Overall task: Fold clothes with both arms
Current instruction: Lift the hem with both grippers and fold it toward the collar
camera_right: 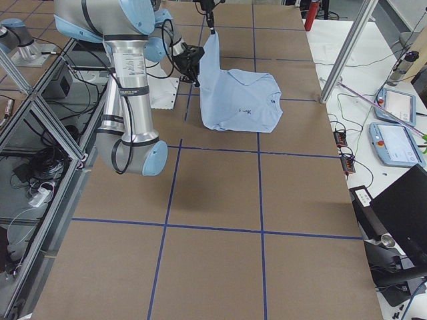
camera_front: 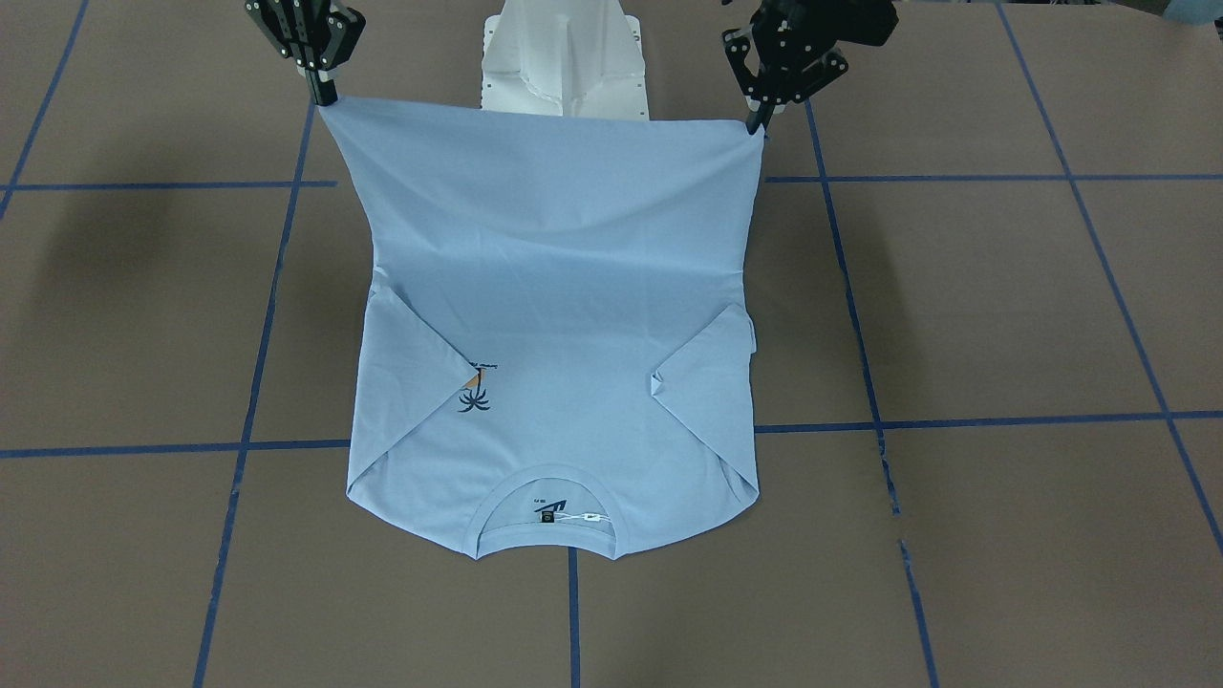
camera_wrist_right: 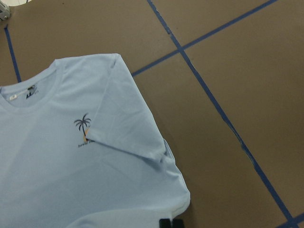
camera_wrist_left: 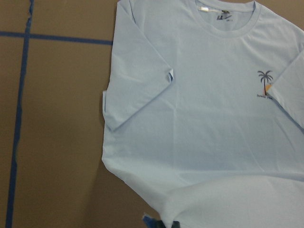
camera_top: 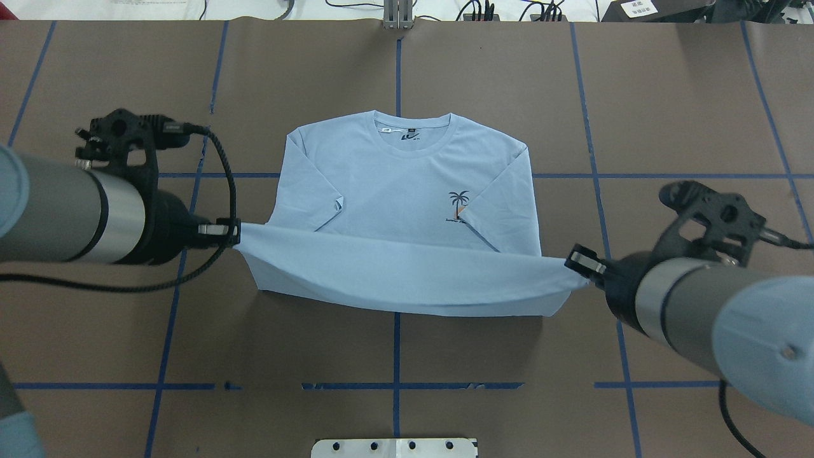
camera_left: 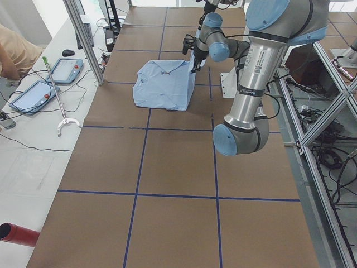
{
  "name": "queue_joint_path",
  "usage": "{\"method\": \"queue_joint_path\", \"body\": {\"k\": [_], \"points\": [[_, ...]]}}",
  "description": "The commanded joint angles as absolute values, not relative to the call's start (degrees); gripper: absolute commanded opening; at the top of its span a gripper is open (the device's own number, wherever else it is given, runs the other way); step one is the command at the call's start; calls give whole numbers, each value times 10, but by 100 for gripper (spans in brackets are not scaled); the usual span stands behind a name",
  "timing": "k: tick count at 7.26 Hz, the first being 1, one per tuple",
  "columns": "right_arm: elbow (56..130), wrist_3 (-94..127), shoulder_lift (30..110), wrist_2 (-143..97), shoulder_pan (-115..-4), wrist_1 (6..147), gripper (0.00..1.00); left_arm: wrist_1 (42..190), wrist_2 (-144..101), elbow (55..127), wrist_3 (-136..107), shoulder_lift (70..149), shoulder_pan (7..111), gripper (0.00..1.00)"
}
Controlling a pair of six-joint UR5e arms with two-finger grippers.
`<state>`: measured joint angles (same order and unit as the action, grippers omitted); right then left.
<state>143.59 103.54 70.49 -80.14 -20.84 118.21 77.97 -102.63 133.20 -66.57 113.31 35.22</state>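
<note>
Over the table (camera_top: 668,95), the left gripper (camera_top: 234,233) and right gripper (camera_top: 580,266) have fingers clamped on the raised near hem corners of the T-shirt (camera_top: 407,191); its collar (camera_top: 413,132) end lies flat.

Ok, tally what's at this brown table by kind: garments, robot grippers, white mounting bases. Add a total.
Garments: 1, the T-shirt
Grippers: 2, the left gripper and the right gripper, each shut on a hem corner
White bases: 1, the white base
Total: 4
</note>
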Motion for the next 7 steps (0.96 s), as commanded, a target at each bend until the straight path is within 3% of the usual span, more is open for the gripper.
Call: {"method": "queue_joint_path", "body": {"k": [1, 2, 4, 7], "points": [[1302, 965, 634, -840, -312, 1178, 0, 806, -1034, 1206, -595, 1195, 430, 0], [1265, 940, 618, -840, -338, 1176, 0, 855, -1034, 1154, -595, 1201, 448, 0], [1146, 926, 609, -850, -367, 1042, 0, 961, -1030, 1010, -589, 1243, 461, 0], [994, 897, 593, -850, -399, 914, 0, 1060, -1027, 859, -587, 1290, 463, 0]]}}
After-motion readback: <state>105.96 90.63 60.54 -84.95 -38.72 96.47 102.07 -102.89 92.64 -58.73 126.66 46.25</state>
